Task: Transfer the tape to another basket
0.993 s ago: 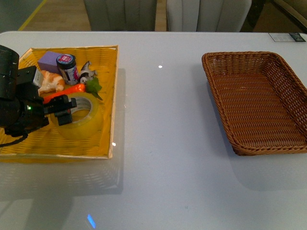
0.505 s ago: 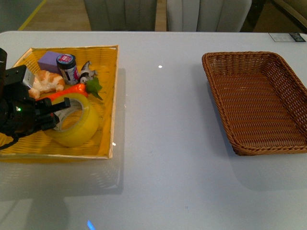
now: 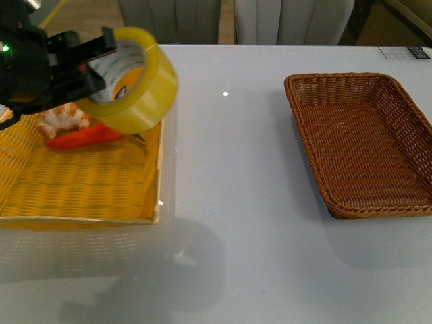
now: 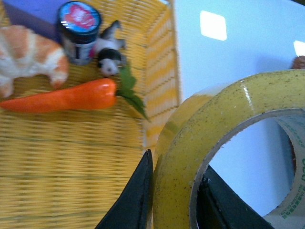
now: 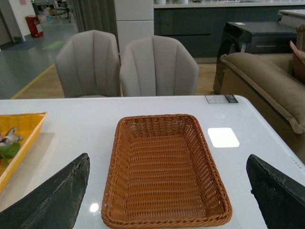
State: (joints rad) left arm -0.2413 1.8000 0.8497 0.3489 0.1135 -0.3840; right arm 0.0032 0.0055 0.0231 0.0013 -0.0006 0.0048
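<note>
The tape (image 3: 138, 88) had been raised out of the yellow tray (image 3: 81, 196). Half a second before it was tipped up on the tray floor; now it was held in the air, clear of the weave, over the tray's edge at about 2 o'clock. The left gripper (image 3: 100, 62) was clamped across the wall of the roll. In the left wrist view one finger (image 4: 136, 200) was pressed on the yellow outer face and the other was set inside the white core. The roll was carried tilted, its open side turned toward 10 o'clock. The carrot (image 3: 84, 137) and the croissant (image 3: 61, 121) were left in the tray, apparently undisturbed, though the raised arm now covered much of that corner in the front view.

The basket (image 3: 307, 155) stood well apart at 3 o'clock on the table and was seen to be empty (nothing in it had changed). The right gripper (image 5: 167, 160) was held with its fingers wide apart, nothing between them, looking down on the basket.

The pick-up could therefore be judged done. What remained was the carry across the bare table toward 3 o'clock and the release over the basket.
</note>
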